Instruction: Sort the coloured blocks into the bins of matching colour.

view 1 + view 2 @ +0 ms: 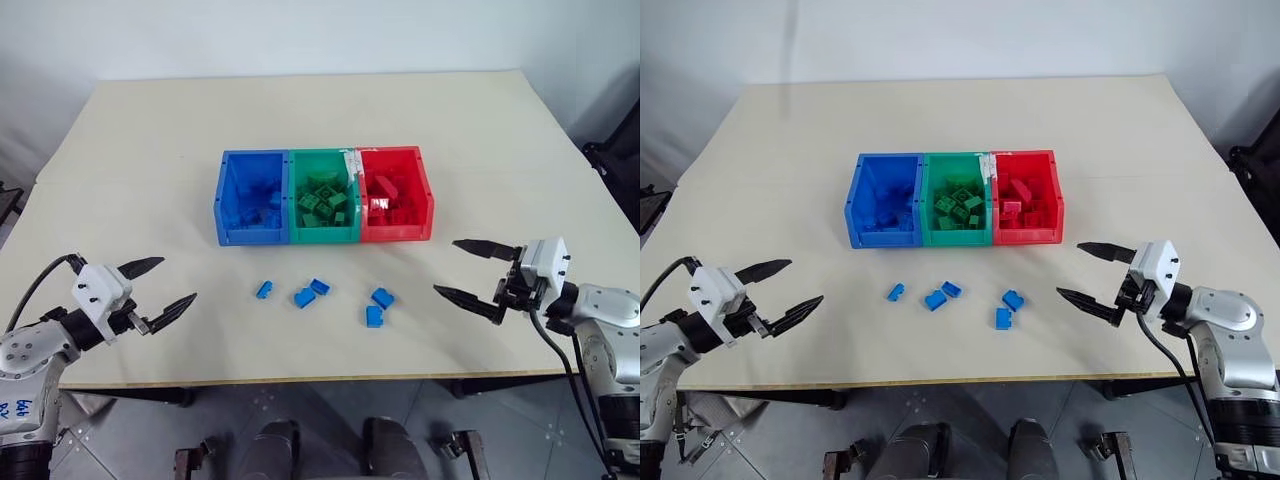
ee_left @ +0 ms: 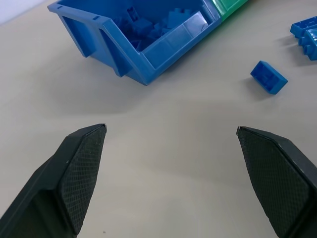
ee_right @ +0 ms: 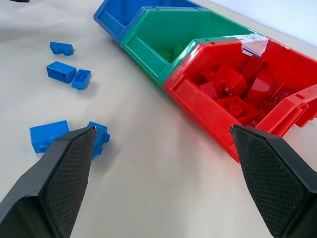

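Observation:
Several small blue blocks lie loose on the table in front of the bins: one at the left (image 1: 263, 289), a pair in the middle (image 1: 305, 297), and two at the right (image 1: 382, 296). The joined bins stand in a row: blue (image 1: 250, 236), green (image 1: 322, 236), red (image 1: 395, 234). My left gripper (image 1: 177, 280) hovers open at the table's front left, well apart from the blocks. My right gripper (image 1: 446, 267) stands open at the front right, level with the rightmost blocks (image 3: 48, 137) and empty. The left wrist view shows the blue bin (image 2: 124, 54) and three blocks (image 2: 268, 77) ahead.
Each bin holds bricks of its own colour. The beige table (image 1: 150, 150) spreads wide behind and beside the bins. Its front edge (image 1: 300, 380) runs just below the blocks, with floor beyond.

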{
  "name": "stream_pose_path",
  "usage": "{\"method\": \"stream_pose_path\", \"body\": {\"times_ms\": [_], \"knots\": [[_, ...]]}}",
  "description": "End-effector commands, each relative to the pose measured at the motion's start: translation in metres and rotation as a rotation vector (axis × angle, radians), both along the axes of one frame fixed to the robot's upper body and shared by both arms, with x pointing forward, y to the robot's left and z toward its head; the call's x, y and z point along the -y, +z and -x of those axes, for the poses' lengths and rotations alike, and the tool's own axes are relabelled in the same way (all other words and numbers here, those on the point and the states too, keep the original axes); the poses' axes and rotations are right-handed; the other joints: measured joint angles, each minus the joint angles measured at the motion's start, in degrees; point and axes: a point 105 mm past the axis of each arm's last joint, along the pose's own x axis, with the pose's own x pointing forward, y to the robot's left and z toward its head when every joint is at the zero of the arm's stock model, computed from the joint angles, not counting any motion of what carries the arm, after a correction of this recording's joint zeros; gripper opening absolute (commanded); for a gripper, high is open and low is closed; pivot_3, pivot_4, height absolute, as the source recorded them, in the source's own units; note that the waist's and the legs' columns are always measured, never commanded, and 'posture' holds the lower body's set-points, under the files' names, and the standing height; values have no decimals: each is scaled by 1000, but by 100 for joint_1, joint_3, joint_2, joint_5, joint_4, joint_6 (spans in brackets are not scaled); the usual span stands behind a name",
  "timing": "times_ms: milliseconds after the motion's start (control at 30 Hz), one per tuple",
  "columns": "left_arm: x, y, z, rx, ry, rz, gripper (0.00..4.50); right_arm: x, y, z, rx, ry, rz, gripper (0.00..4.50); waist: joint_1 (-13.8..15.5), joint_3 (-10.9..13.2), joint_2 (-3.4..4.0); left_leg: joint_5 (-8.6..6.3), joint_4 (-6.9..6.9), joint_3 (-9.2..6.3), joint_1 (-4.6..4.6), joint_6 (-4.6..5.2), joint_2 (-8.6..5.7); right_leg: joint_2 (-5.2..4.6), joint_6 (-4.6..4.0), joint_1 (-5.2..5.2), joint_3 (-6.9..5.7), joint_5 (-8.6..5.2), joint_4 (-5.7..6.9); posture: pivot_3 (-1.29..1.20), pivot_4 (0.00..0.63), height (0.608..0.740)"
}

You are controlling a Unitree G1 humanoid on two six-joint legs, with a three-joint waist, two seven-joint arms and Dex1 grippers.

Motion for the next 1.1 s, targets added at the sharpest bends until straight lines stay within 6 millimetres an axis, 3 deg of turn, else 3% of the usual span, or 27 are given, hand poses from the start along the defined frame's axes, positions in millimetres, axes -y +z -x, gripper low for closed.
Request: {"method": "stream_pose_path", "body": {"times_ms": [33,267,433,600,767,900,1100], "knots": [[3,6,1,16,-10,8,4484,-7,9,2,43,26,-4,4500,-1,0,0,0,0,0,0,0,0,0,0,0,0,0,0,0,150,740],[15,4,4,-9,-79,45,4484,-3,10,3,55,3,-8,4500,-1,0,0,0,0,0,0,0,0,0,0,0,0,0,1,0,150,740],[56,0,9,-52,-287,38,4484,26,11,16,61,-102,15,4500,83,0,0,-2,9,-4,-2,2,-1,0,-1,3,-1,0,1,0,150,740],[98,-3,18,-54,-454,8,4484,59,-4,33,9,-200,93,4500,127,0,0,-16,38,5,-5,2,4,9,-1,8,4,0,2,0,150,740],[124,-7,28,-50,-549,-1,4484,70,-13,41,-51,-221,116,4500,107,0,0,-26,42,28,0,-6,13,44,-5,6,27,3,-1,0,150,740],[116,-13,28,-64,-518,5,4484,45,-18,31,-94,-136,108,4500,17,0,1,-31,40,40,7,-11,23,55,-9,3,37,2,0,0,150,740],[82,-12,22,-54,-369,19,4484,-19,-26,4,-223,-54,95,4500,-4,-1,3,-34,42,42,8,-14,35,58,-12,-6,46,1,5,0,150,740]]}}
